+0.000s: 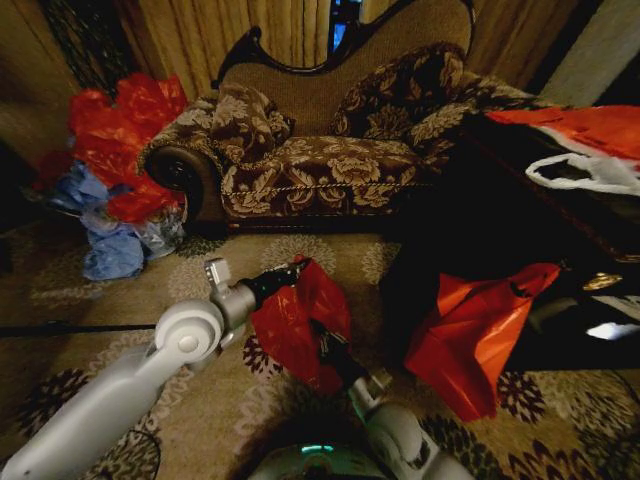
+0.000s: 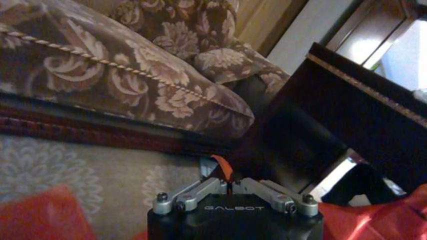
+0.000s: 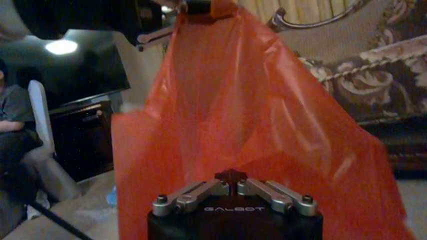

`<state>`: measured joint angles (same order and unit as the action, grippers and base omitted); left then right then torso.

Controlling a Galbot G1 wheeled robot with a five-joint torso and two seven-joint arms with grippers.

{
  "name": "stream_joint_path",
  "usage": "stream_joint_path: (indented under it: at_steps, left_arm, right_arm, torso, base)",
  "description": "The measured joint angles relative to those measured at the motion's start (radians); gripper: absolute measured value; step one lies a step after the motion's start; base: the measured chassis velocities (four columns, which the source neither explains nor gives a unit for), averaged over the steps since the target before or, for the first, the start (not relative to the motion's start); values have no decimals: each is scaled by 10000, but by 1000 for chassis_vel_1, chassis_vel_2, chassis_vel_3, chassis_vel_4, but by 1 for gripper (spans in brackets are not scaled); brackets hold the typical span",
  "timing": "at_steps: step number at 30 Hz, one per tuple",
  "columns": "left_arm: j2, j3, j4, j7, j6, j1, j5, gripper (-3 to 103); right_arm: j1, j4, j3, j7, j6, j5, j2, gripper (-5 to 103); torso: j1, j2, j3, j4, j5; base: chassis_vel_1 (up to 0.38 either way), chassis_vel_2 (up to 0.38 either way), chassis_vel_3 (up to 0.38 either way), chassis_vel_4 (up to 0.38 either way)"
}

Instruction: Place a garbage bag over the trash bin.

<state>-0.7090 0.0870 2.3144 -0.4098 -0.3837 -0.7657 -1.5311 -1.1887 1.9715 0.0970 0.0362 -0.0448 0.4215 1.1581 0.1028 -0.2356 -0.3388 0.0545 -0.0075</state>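
The garbage bag (image 1: 298, 322), glossy deep-red plastic, hangs stretched between my two grippers above the patterned carpet. My left gripper (image 1: 297, 268) is shut on its upper edge; a red sliver shows between its closed fingers (image 2: 229, 182). My right gripper (image 1: 320, 332) is shut on the bag's lower part, and the red film (image 3: 247, 110) rises from its closed jaws (image 3: 231, 181) up to the left gripper (image 3: 190, 7). The side of a dark table appears as a low black form just right of the bag, partly behind an orange-red bag.
A floral sofa (image 1: 320, 150) stands behind. A heap of red and blue bags (image 1: 115, 170) lies at the left. An orange-red handled bag (image 1: 480, 335) leans at the right by a dark table (image 1: 540, 235) carrying a white bag (image 1: 590, 172).
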Motion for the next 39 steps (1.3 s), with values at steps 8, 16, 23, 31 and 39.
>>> stream_joint_path:
  at_steps: [8,16,23,31,39]
  left_arm:
    - [-29,-69,-61,-50,64,119,-215,0]
    - [-91,-99,281,-190,87,123,-458,0]
    - [-184,33,383,-176,278,-32,-503,0]
    - [-691,18,161,-239,487,-119,-657,0]
    - [-942,61,209,-401,505,-137,-723,0]
  right_arm:
    - [1481,-672,301,192,488,622,247,0]
    - [2243,-1646,488,521,564,976,854,0]
    - [3117,-2798,769,738,562,1026,1749,0]
    - [4508,-4413,822,802,462,1003,2536,0]
    - [5259,-5629,754,675,413,906,2997,0]
  torso:
    - [-1,0,0,-2,1]
    - [-1,0,1,0,1]
    - [-1,0,1,-3,0]
    - [0,0,1,-3,-1]
    - [-1,0,1,-1,1]
  base:
    - [0,0,0,0]
    - [0,0,0,0]
    - [0,0,0,0]
    - [0,0,0,0]
    - [0,0,0,0]
